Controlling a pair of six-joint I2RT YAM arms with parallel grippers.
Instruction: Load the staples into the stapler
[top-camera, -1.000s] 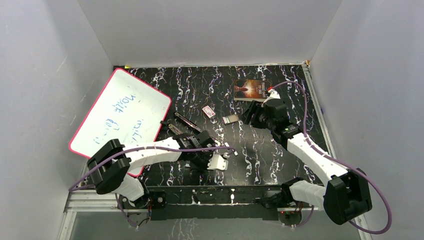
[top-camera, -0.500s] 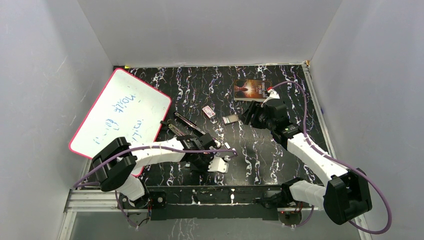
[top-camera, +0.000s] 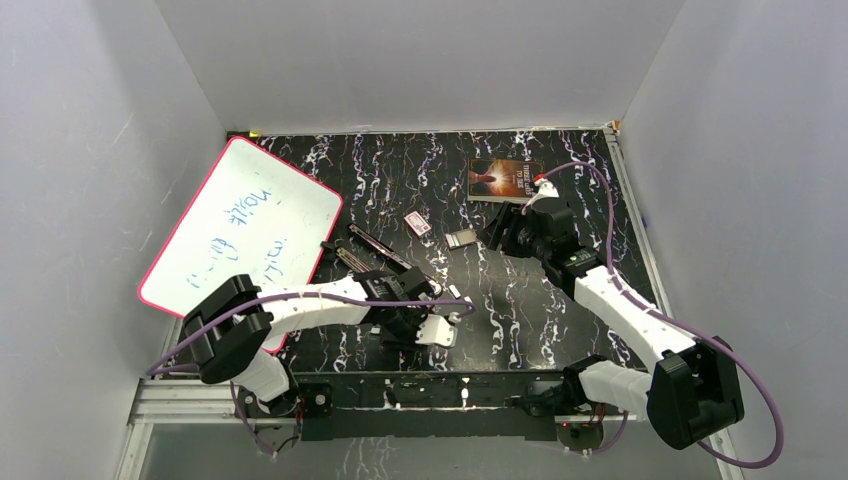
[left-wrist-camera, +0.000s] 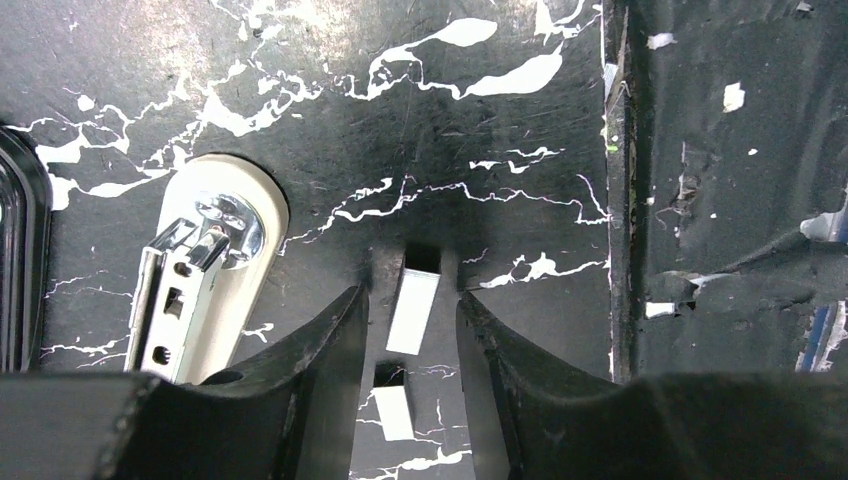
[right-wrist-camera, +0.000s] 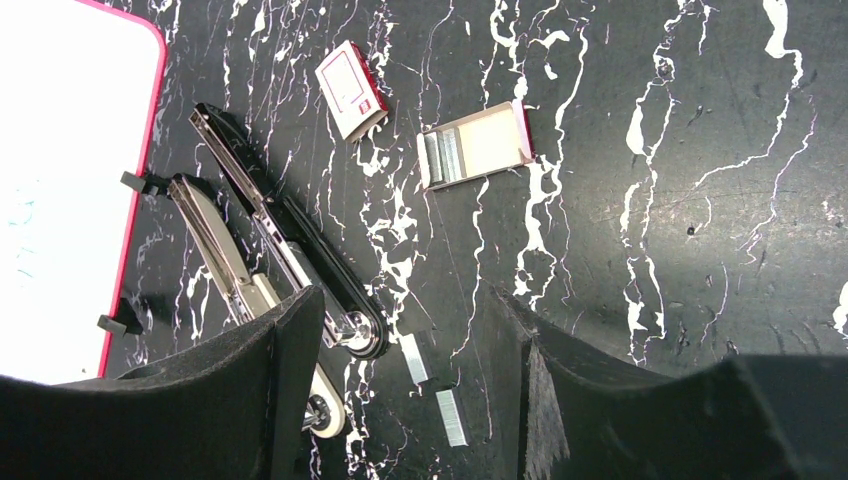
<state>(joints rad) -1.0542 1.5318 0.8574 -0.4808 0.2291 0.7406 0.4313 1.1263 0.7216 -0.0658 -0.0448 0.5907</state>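
Observation:
The stapler (right-wrist-camera: 285, 245) lies opened out on the black marbled table, a black part and a cream-and-metal part (left-wrist-camera: 205, 280) side by side; from above the stapler (top-camera: 375, 260) sits left of centre. Two staples strips lie just right of its hinge end. A third strip (left-wrist-camera: 412, 312) lies flat between the fingers of my left gripper (left-wrist-camera: 411, 295), untouched on both sides, and a fourth strip (left-wrist-camera: 393, 412) lies nearer the wrist. The first two strips (right-wrist-camera: 415, 358) (right-wrist-camera: 451, 417) show in the right wrist view. My right gripper (right-wrist-camera: 405, 300) hangs open and empty high above the table.
An open box of staples (right-wrist-camera: 475, 145) and a small red-and-white box (right-wrist-camera: 350, 75) lie beyond the stapler. A pink-rimmed whiteboard (top-camera: 240, 230) leans at the left, and a book (top-camera: 505, 178) lies at the back. The table's front rail (left-wrist-camera: 615, 200) runs close to the left gripper.
The left gripper's jaws have parted a little and the left arm has shifted slightly. The right arm has not moved.

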